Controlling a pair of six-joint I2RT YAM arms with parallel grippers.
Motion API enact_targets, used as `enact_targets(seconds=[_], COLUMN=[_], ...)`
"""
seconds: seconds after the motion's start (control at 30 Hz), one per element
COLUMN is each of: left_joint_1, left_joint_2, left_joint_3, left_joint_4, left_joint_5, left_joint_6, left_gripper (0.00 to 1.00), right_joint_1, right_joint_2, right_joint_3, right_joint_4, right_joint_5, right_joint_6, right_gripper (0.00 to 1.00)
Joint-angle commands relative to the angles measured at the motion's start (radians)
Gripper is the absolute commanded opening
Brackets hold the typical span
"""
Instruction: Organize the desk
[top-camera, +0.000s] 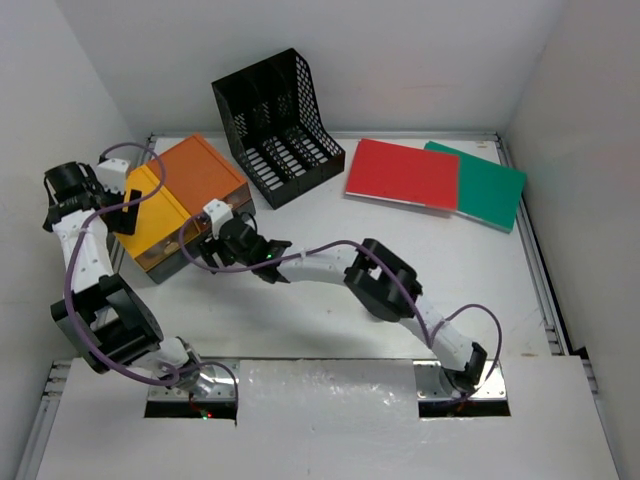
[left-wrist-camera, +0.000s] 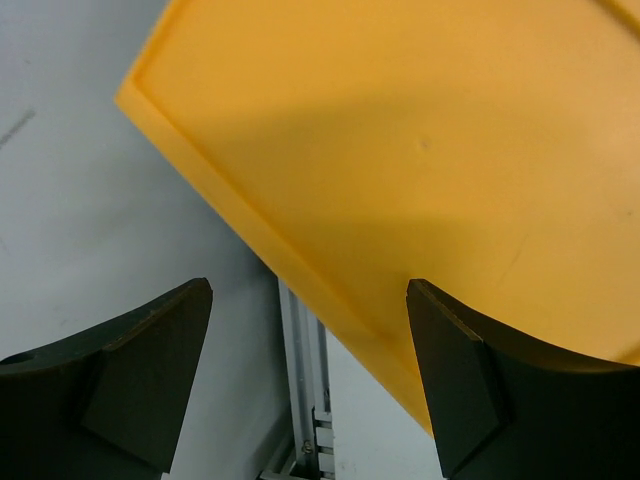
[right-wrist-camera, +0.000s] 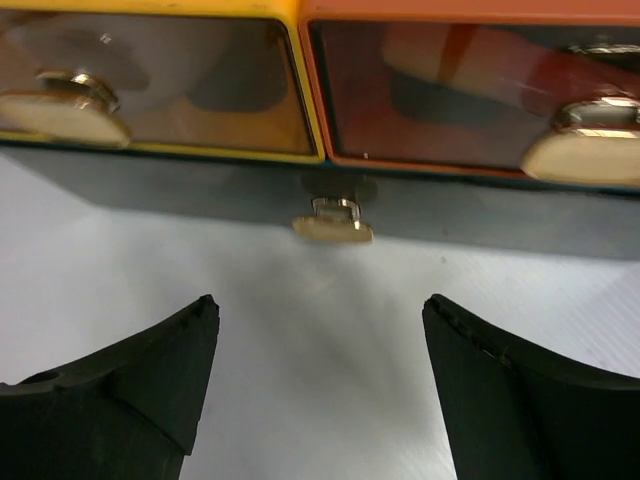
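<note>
The desk (top-camera: 480, 270) is a flat white top with silver metal rails on its edges, and it carries everything you see. Toward its far left corner sits a box-shaped drawer unit (top-camera: 200, 175), one half smooth yellow plastic and the other half orange. Its tinted see-through drawer fronts carry shiny brass-coloured knobs (right-wrist-camera: 333, 222). Just beside it at the far edge stands a black mesh file rack (top-camera: 278, 125), its dividers upright. Near the far right corner a flat red folder (top-camera: 402, 173) overlaps a green folder (top-camera: 495, 185).

Your left gripper (left-wrist-camera: 310, 290) hangs released over the left edge of the unit's yellow top, jaws spread and holding nothing. Your right gripper (right-wrist-camera: 320, 305) is also released. It sits low over the desk facing the drawer fronts, with the small knob of the dark bottom drawer just beyond its matte black fingers (right-wrist-camera: 150, 380).
</note>
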Motion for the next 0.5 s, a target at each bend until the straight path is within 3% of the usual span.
enact_targets(seconds=[0.0, 0.47], left_joint_1=[0.005, 0.005], left_joint_2=[-0.064, -0.036], left_joint_3=[-0.055, -0.121], left_joint_4=[0.113, 0.16], left_joint_5=[0.023, 0.039], left_joint_6=[0.048, 0.096], left_gripper=[0.77, 0.77], right_joint_1=[0.009, 0.025], right_joint_2=[0.06, 0.22], right_joint_3=[0.137, 0.248], right_joint_4=[0.089, 0.19], right_joint_5=[0.115, 0.223], right_joint_6=[-0.019, -0.001], right_gripper=[0.79, 0.65])
